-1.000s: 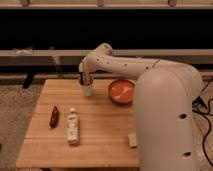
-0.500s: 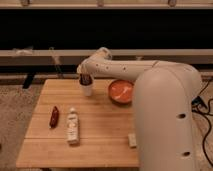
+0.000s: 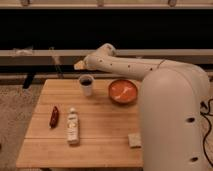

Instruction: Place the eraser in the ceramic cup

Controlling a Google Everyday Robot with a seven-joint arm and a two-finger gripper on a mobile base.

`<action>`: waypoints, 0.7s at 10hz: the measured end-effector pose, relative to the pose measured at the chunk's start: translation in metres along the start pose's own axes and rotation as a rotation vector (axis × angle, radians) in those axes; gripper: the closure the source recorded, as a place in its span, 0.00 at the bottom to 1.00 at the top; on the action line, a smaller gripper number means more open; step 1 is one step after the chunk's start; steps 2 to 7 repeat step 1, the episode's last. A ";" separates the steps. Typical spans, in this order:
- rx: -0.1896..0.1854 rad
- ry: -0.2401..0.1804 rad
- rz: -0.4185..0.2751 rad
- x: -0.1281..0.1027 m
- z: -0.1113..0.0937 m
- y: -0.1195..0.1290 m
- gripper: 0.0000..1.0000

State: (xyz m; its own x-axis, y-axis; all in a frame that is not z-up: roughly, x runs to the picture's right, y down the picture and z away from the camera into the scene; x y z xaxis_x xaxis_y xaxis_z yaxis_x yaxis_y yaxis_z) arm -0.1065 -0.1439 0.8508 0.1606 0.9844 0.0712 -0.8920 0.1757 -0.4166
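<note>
Gripper (image 3: 80, 65) has lifted clear of the ceramic cup (image 3: 86, 85); something dark, likely the eraser, now inside. Finger state: cannot tell. Retreat straight up, avoid clipping rim.

A: The pincer (image 3: 78, 65) is small, above and behind the cup (image 3: 86, 84). What it carries, I cannot say.
B: And the eraser?
A: Not seen. The cup's inside is only dark.
B: The tabletop (image 3: 100, 117)?
A: The arm (image 3: 165, 105) covers its right side, and its front edge is just in view. The bottle (image 3: 73, 126) label is too blurred to read.
</note>
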 end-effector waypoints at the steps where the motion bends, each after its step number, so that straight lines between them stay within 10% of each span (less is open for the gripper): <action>1: -0.014 0.003 -0.015 -0.006 -0.009 -0.002 0.20; 7: -0.014 0.003 -0.015 -0.006 -0.009 -0.002 0.20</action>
